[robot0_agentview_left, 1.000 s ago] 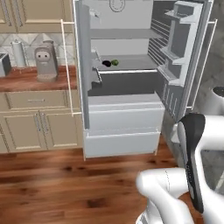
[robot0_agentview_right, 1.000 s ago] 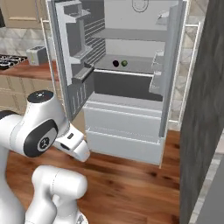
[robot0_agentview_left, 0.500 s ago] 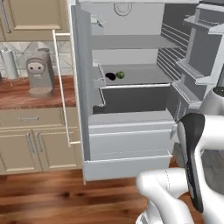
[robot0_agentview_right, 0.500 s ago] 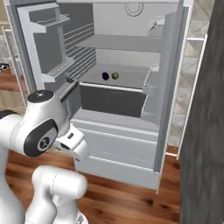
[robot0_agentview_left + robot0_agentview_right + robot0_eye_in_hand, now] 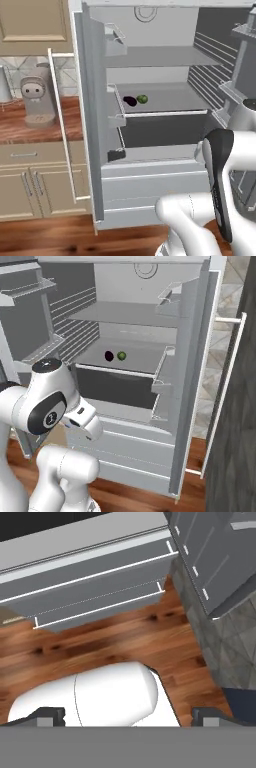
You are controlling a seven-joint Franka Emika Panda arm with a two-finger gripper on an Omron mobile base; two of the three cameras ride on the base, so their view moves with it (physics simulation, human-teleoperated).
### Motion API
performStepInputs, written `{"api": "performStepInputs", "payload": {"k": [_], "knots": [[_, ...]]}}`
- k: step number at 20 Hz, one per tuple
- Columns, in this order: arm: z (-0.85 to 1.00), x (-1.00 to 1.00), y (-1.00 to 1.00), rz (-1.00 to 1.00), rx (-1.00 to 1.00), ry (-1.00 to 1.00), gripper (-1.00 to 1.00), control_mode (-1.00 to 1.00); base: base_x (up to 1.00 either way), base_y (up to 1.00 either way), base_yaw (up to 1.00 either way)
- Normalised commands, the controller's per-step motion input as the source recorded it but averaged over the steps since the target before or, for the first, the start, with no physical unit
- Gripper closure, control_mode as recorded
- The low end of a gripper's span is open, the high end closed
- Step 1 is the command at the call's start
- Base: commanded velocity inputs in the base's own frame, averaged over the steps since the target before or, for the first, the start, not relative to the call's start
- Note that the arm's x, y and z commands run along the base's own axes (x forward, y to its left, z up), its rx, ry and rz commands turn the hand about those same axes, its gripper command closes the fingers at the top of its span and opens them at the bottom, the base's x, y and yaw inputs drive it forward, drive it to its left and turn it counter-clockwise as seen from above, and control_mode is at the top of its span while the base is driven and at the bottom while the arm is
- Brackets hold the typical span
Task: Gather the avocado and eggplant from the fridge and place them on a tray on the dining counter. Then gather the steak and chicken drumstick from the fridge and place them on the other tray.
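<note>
The base is driving closer to the open fridge (image 5: pixel 150 165): compared with a second ago, the cabinet is looming much larger in both base views and the coffee machine (image 5: pixel 37 100) on the wooden counter (image 5: pixel 30 130) is sliding toward the left edge. The things themselves are not shifting; only the cameras are moving. That is putting the first two items nearly within reach, so the approach step seems close to finishing.

The eggplant (image 5: pixel 130 101) and the avocado (image 5: pixel 142 99) are lying just beside each other on the middle shelf (image 5: pixel 170 102), toward its left front edge in the left base view, the eggplant to the left of the avocado.

In the hand view the gripper (image 5: pixel 130 716) is pointing down at the wood floor (image 5: pixel 100 642) with its jaws standing fully apart and nothing between them.

The steak and chicken drumstick are not making themselves out on any shelf, and the trays and dining counter are lying outside these views. The fingertips are visible near the hand view's bottom edge.
</note>
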Motion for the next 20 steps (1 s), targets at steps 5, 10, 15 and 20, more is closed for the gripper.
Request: {"api": "performStepInputs", "payload": {"k": [5,10,15,20], "knots": [[0.00,0.00,0.00,0.00,0.00,0.00,-1.00,1.00,0.65,-0.08,-0.02],[0.00,0.00,0.00,0.00,0.00,0.00,-1.00,1.00,0.71,-0.02,-0.03],[0.00,0.00,0.00,0.00,0.00,0.00,-1.00,1.00,0.71,0.00,-0.03],[0.00,0.00,0.00,0.00,0.00,0.00,-1.00,1.00,0.69,0.00,-0.03]]}}
